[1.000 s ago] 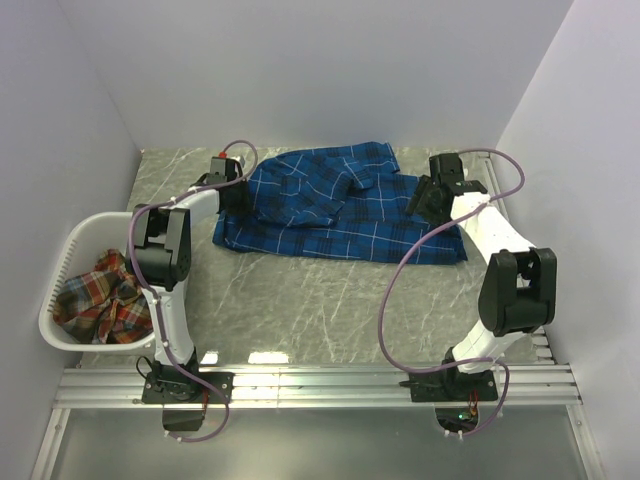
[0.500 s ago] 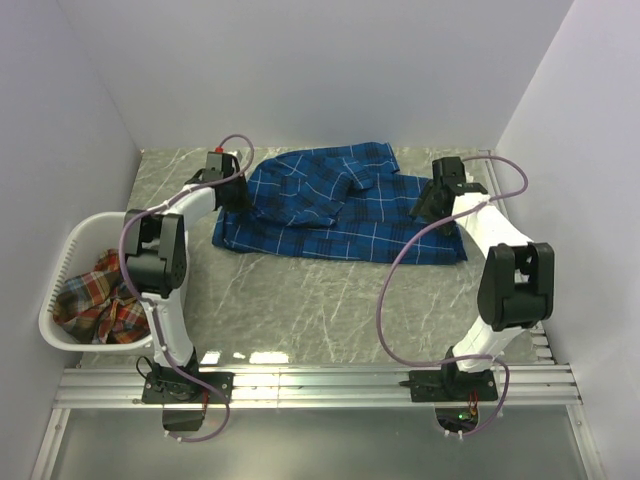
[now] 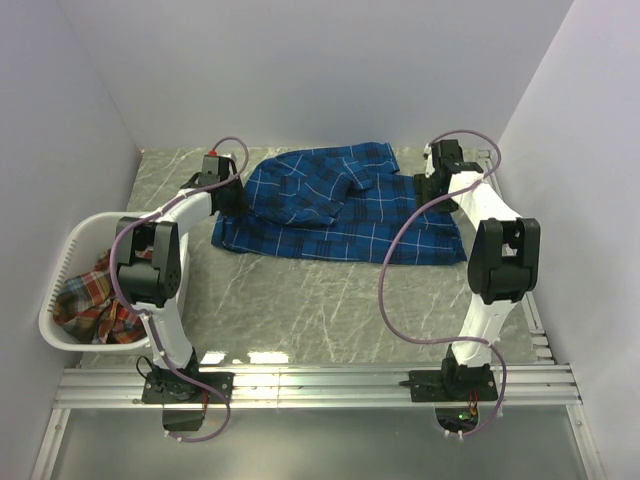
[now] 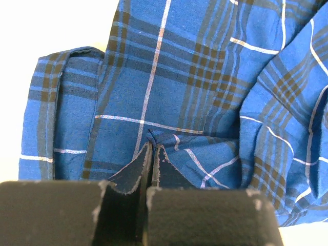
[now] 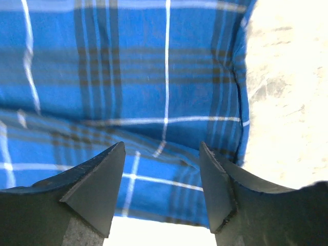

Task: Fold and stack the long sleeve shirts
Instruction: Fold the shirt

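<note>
A royal blue plaid long sleeve shirt (image 3: pixel 340 205) lies spread and partly folded at the back of the table. My left gripper (image 3: pixel 236 198) is at its left edge, shut on a pinch of the blue cloth (image 4: pixel 154 141); the fabric bunches at the fingertips (image 4: pixel 132 171) in the left wrist view. At the shirt's right end my right gripper (image 3: pixel 428 190) stands open, its two fingers (image 5: pixel 100 179) apart just above the blue cloth (image 5: pixel 154 87) near its edge. A red-orange plaid shirt (image 3: pixel 105 295) lies crumpled in the basket.
A white plastic laundry basket (image 3: pixel 62 262) sits at the table's left edge beside the left arm. The grey marbled table (image 3: pixel 320 300) extends in front of the shirt. White walls close in behind and on both sides.
My left gripper has closed on the shirt's left edge. The right arm has reached further back, bringing its open gripper over the shirt's right end.
</note>
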Controlling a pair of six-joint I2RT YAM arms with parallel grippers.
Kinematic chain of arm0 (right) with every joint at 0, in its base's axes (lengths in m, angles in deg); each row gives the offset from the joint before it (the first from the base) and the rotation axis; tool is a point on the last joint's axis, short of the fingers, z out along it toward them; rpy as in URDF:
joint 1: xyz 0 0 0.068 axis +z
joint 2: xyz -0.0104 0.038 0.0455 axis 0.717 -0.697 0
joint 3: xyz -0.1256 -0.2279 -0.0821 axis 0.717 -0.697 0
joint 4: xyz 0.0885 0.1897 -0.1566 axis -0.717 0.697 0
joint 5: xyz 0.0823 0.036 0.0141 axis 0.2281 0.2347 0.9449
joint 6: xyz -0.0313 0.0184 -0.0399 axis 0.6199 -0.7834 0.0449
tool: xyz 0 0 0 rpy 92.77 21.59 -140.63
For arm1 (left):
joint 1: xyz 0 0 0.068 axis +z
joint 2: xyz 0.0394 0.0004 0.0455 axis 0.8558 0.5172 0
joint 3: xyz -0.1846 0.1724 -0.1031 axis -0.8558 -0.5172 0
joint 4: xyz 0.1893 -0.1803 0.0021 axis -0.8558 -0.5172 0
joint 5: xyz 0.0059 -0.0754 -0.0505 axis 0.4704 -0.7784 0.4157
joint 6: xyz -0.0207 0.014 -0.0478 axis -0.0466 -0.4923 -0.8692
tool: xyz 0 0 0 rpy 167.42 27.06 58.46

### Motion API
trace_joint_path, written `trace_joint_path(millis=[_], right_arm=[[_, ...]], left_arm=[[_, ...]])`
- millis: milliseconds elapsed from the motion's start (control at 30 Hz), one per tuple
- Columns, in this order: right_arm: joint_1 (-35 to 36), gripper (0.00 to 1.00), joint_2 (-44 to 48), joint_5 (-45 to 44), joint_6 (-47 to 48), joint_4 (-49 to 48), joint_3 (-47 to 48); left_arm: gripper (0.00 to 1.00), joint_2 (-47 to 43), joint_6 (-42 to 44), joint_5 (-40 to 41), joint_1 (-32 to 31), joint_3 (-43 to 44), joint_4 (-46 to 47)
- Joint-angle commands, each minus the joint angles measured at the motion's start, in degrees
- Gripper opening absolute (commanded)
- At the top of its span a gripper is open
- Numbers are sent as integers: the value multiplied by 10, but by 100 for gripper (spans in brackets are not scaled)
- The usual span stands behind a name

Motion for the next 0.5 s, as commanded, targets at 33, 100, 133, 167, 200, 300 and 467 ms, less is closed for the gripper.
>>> trace_joint_path(millis=[33,100,133,167,200,300,467], right_arm=[[-16,64,-14,38,119,50,19],[-16,63,-20,52,129,50,12],[-16,63,-21,52,133,47,8],[-19,63,-21,53,134,43,0],[-19,63,-21,54,136,39,-2],[-20,61,-28,66,141,45,-1],[-20,53,-37,108,144,50,0]], left_arm=[[1,-34,-13,16,0,-6,8],[1,-34,-13,19,0,-5,6],[1,-35,-13,22,0,-5,5],[1,-38,-13,23,0,-6,3],[1,-40,-13,26,0,-8,4],[1,-50,-13,33,0,-12,8],[1,-53,-13,39,0,-11,5]])
